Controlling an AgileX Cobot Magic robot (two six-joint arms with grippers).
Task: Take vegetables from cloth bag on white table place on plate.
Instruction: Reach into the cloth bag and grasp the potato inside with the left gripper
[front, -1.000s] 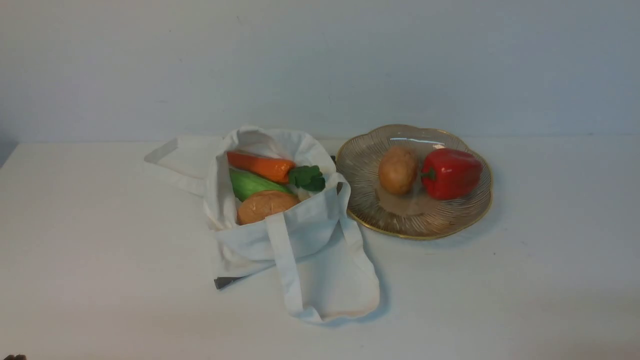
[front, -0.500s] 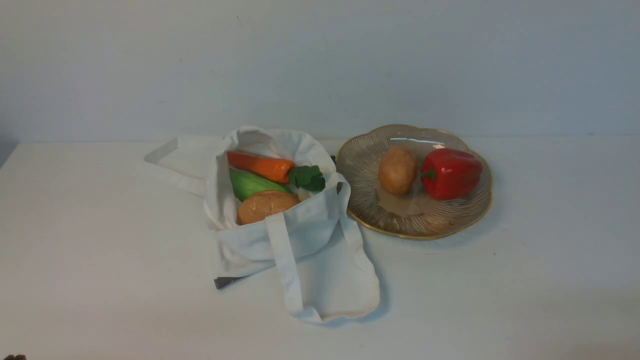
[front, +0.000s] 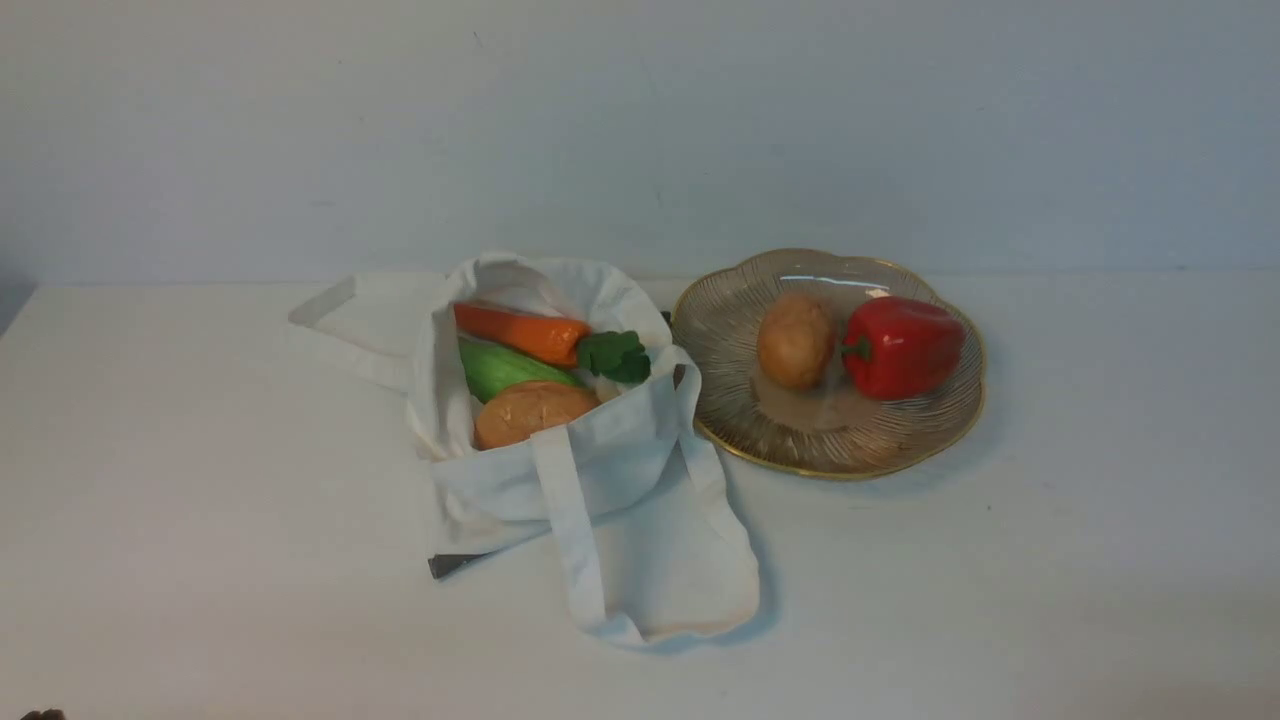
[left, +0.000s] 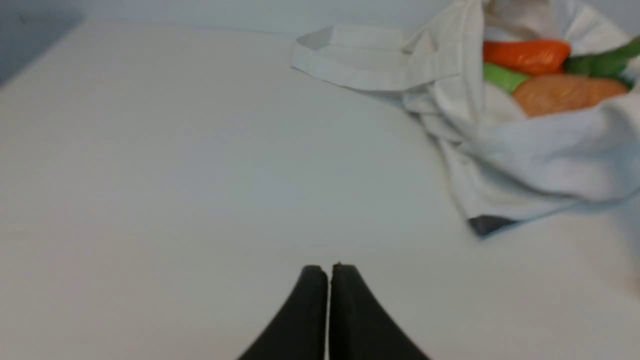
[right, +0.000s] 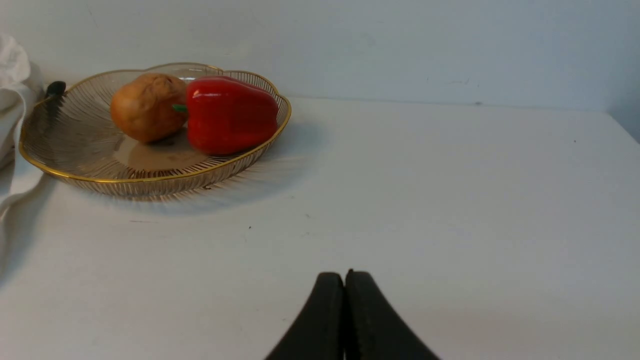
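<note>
With the bag as my landmark, I'm seeing it lying on the counter, its mouth holding the carrot, cucumber and tan potato; just to its right the plate is carrying a rounder potato and a red pepper, side by side; nearer than the bag, I'm keeping my left fingers pressed together and my right fingers pressed together too, both pairs pinching nothing
</note>
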